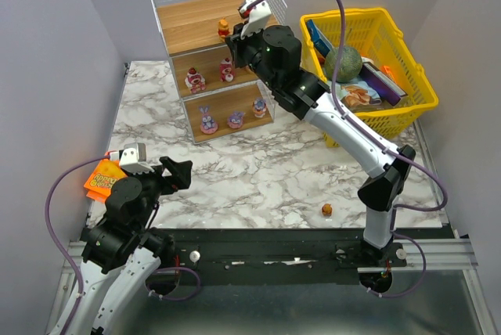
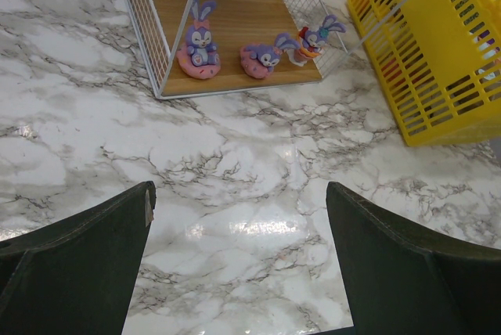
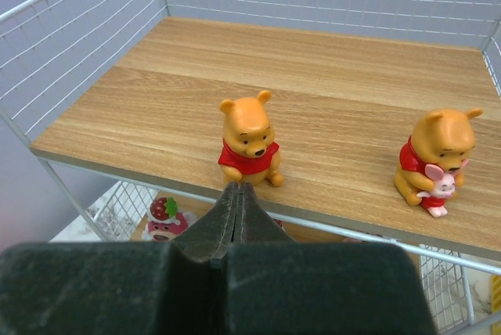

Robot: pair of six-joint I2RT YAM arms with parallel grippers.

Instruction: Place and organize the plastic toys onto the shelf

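Right claw (image 3: 237,194) pressed together, empty, at shelf (image 3: 337,69) top board's front edge, just before one bear toy (image 3: 250,141); second bear (image 3: 433,159) alongside. Left claw (image 2: 239,198) spread above bench (image 2: 235,155). Stray toy (image 1: 326,210) on bench; yellow basket (image 1: 407,88) beside shelf.

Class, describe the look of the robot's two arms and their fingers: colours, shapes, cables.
Both the left arm and right arm have black joint housings and white links. A purple cable loops along each. A white camera housing sits on each wrist. The fingers are dark, tapering wedges.
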